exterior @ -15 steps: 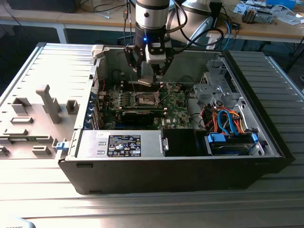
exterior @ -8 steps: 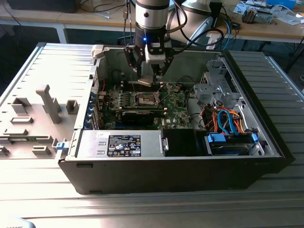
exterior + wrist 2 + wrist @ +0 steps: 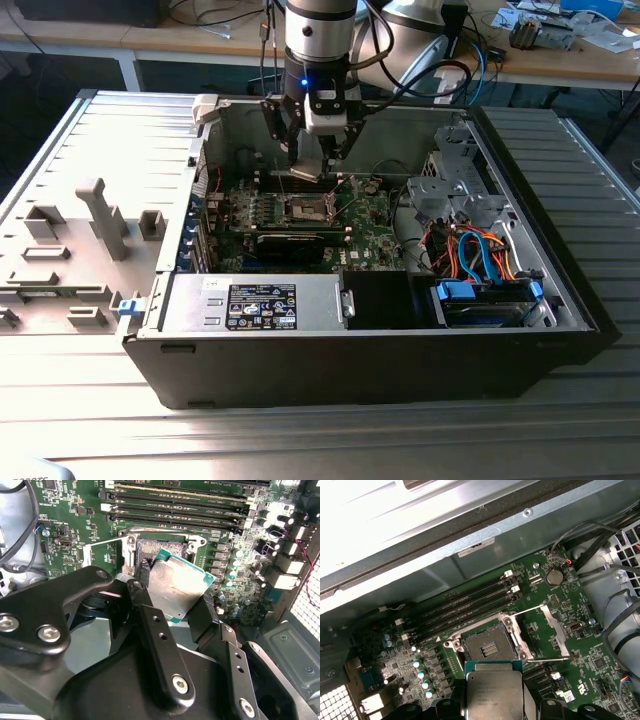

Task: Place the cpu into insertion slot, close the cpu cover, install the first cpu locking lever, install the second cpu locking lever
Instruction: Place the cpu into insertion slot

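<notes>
My gripper [image 3: 308,170] hangs inside the open computer case, shut on the cpu [image 3: 177,587], a flat silvery-grey square chip with a green edge. Black fingers [image 3: 145,580] press on two opposite edges of the chip. It hovers slightly tilted, just above and beside the insertion slot [image 3: 490,645], a dark square socket with a silver rim on the green motherboard [image 3: 370,235]. The socket's contact field lies bare. The cpu cover [image 3: 554,627] stands swung open at the socket's side, with two thin wire levers [image 3: 540,609] raised along it. The cpu [image 3: 495,692] also shows in the first wrist view.
Long black memory slots [image 3: 470,607] run along one side of the socket. A silver-grey box with a black label sits at the case front, and a drive cage with blue and orange cables [image 3: 480,260] on the exterior view's right. The removed grey side panel [image 3: 90,230] lies on the left.
</notes>
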You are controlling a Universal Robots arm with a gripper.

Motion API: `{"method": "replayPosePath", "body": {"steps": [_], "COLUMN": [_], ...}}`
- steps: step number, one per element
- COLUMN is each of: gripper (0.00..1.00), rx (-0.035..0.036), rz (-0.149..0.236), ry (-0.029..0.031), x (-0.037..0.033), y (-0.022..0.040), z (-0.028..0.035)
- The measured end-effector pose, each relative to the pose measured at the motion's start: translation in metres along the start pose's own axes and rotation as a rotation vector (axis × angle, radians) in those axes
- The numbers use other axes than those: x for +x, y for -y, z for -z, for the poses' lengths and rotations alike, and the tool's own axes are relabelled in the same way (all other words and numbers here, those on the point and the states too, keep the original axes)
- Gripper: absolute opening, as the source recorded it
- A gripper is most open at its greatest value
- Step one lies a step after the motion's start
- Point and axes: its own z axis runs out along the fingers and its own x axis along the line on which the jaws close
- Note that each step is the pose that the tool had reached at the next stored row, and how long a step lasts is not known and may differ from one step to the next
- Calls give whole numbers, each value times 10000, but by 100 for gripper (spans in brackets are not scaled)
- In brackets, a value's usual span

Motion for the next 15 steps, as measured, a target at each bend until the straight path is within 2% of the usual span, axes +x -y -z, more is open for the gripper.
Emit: {"method": "replayPosePath", "body": {"steps": [15], "gripper": [55], "rx": [22], "rz": [-321], "ry": [15], "x": [0], "y": [0], "z": [-2]}}
